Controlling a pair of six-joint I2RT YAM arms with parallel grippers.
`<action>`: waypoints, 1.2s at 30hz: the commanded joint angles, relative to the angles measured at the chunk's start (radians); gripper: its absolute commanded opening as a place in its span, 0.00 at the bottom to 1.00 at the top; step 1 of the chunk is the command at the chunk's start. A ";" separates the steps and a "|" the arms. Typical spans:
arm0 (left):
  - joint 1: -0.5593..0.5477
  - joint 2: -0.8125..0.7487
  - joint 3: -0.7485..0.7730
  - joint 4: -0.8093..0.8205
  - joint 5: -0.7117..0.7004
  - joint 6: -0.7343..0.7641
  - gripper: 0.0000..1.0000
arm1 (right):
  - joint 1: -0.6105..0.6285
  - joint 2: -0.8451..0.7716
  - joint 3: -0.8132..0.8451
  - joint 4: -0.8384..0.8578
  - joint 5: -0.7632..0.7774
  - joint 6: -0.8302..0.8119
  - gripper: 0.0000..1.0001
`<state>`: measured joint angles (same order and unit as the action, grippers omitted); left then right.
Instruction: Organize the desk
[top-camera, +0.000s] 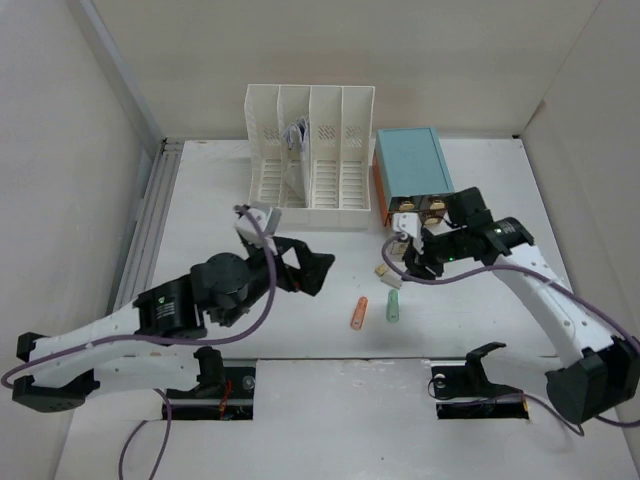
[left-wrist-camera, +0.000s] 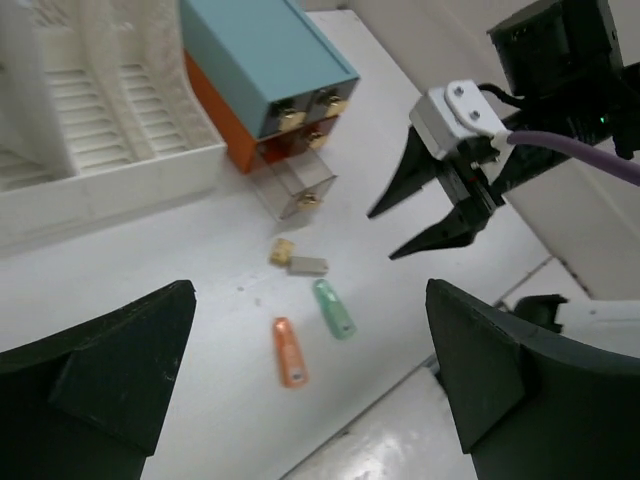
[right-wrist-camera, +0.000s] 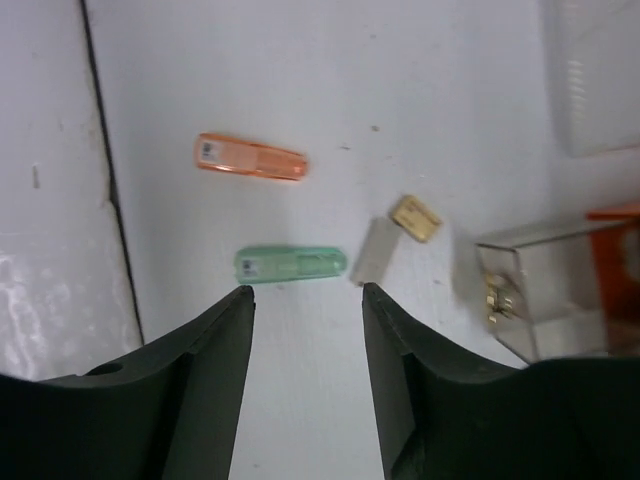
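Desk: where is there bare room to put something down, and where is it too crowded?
Bare desk lies between the ridged rail and the file rack, and right of the drawer box toward the wall. Crowded: before the box, where the clear drawer, two small pieces, orange stick, green stick and the open right gripper cluster.

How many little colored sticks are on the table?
2. The orange stick lies on the desk; the green stick lies just right of it. Drawers may hide more.
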<state>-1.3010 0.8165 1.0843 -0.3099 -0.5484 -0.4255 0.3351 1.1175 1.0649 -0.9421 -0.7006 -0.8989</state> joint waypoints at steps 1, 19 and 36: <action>-0.001 -0.108 -0.079 -0.117 -0.132 0.117 0.98 | 0.103 0.060 0.032 -0.022 0.027 0.070 0.52; 0.138 -0.428 -0.327 -0.052 -0.062 0.126 0.39 | 0.295 0.481 0.020 0.301 0.636 0.474 0.53; 0.138 -0.438 -0.336 -0.052 -0.053 0.126 0.41 | 0.266 0.591 0.047 0.324 0.671 0.489 0.56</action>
<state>-1.1694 0.3874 0.7525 -0.3996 -0.6048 -0.3149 0.6075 1.7046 1.0714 -0.6556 -0.0338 -0.4164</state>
